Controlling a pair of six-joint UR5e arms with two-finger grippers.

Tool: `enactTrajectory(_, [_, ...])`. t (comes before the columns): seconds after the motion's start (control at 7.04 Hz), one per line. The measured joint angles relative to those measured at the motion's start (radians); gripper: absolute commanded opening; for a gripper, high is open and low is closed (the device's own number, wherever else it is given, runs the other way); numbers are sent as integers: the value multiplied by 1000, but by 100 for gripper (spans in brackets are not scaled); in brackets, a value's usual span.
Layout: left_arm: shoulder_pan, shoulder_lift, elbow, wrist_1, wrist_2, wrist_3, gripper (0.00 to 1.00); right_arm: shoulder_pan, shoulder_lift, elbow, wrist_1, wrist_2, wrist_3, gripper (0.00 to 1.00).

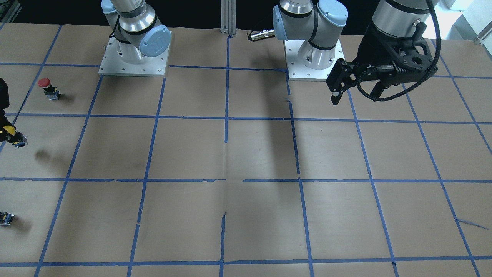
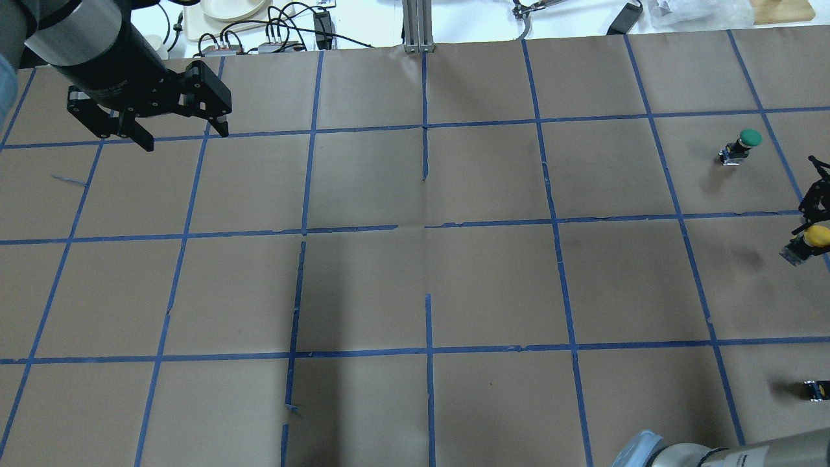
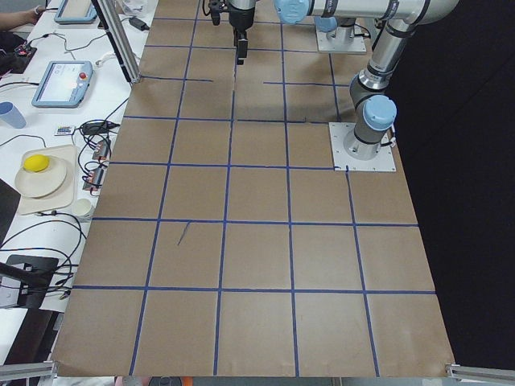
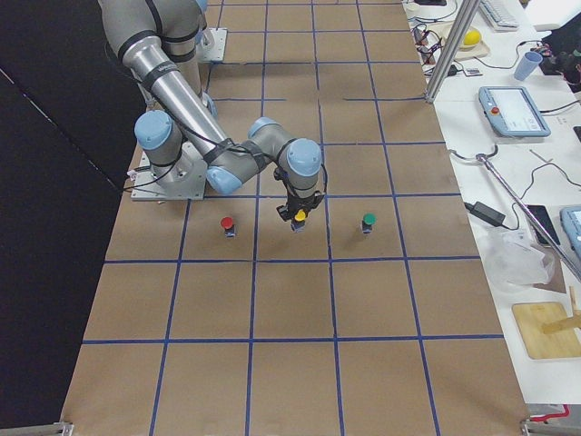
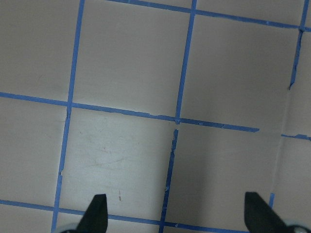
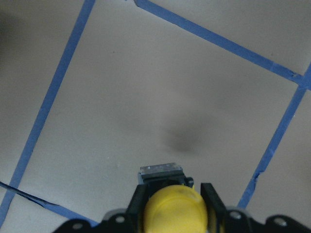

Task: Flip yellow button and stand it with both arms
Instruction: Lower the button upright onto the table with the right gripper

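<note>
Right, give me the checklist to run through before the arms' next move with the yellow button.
1. Right gripper hold on the small yellow mushroom-capped push-button: ok, its fingers are shut on both sides of the cap.
2. Push-button lifted off the brown paper table: ok, its shadow lies apart from it.
3. Left gripper ready to receive: ok, jaws wide apart and empty.
4. Left gripper close enough to help: not ok, it hovers well away from the right gripper.
5. Red-capped button and green-capped button out of the way: ok, both stand apart from the held one.
</note>
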Motion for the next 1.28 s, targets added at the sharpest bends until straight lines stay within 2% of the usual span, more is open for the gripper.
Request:
enactTrajectory(0.28, [-1, 0, 0, 2, -3, -1, 100, 0, 4, 3, 0, -3, -113, 33])
enactTrajectory(1.28, [-1, -9, 13, -4, 3, -1, 100, 1, 30, 7, 11, -16, -613, 30])
